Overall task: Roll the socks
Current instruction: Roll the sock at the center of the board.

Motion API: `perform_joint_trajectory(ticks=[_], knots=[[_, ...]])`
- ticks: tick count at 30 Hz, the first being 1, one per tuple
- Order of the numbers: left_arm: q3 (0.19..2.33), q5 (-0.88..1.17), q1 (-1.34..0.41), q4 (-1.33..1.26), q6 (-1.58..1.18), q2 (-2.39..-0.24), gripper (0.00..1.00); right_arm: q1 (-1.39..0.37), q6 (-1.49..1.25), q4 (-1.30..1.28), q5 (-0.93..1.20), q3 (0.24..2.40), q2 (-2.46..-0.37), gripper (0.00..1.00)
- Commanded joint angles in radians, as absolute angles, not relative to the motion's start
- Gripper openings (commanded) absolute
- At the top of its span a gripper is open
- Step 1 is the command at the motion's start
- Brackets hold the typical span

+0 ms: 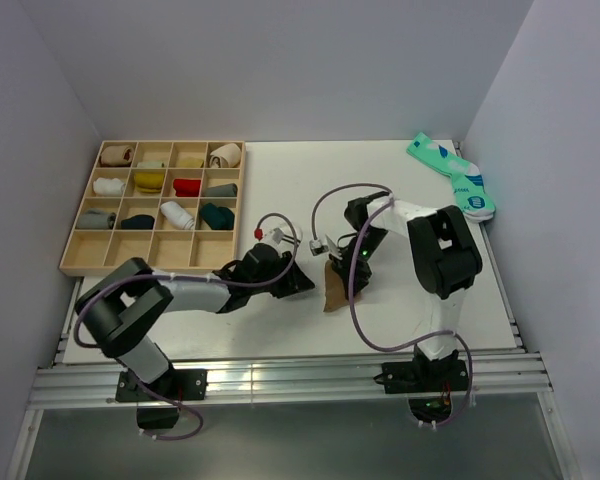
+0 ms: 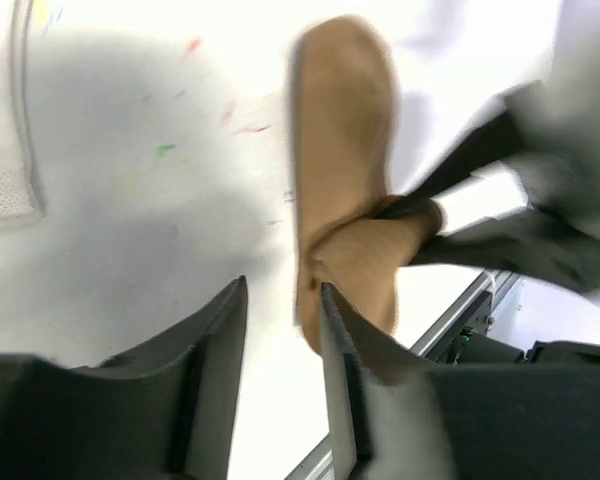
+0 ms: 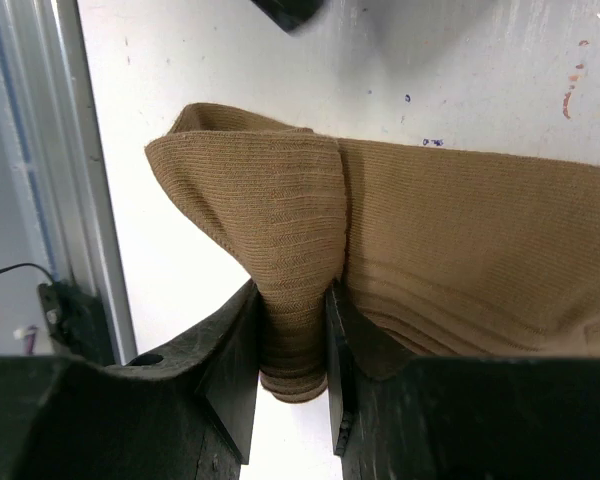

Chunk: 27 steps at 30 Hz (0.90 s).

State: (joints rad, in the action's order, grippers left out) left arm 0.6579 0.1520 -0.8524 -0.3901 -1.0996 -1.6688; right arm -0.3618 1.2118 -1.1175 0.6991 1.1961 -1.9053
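The tan-brown sock point(image 3: 430, 240) is lying on the white table point(image 1: 280, 185) near its front edge, between the two arms, with one end folded upward. The right gripper point(image 3: 292, 335) is pinching that raised fold between its fingers. The left gripper point(image 2: 282, 320) is hovering just beside the sock, its jaws standing apart with bare table and an edge of the sock showing between them. The teal pair point(image 1: 455, 175) is lying at the far right corner, well apart. A wooden tray point(image 1: 80, 262) is holding rolled socks point(image 1: 186, 187) at the far left.
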Motion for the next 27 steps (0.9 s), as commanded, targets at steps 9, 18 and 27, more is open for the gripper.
perform_joint_trajectory(ticks=[9, 18, 27], knots=[[0.679, -0.081, -1.012, -0.514, -0.652, -1.538, 0.48, -0.357, 1.236, -1.284, 0.692, 1.373, -2.069, 0.30], [0.732, -0.038, -1.029, -0.587, -0.538, -1.646, 0.54, -0.359, 1.224, -1.289, 0.689, 1.408, -2.103, 0.31], [0.808, 0.020, -1.029, -0.606, -0.509, -1.758, 0.55, -0.359, 1.221, -1.293, 0.687, 1.417, -2.118, 0.30]])
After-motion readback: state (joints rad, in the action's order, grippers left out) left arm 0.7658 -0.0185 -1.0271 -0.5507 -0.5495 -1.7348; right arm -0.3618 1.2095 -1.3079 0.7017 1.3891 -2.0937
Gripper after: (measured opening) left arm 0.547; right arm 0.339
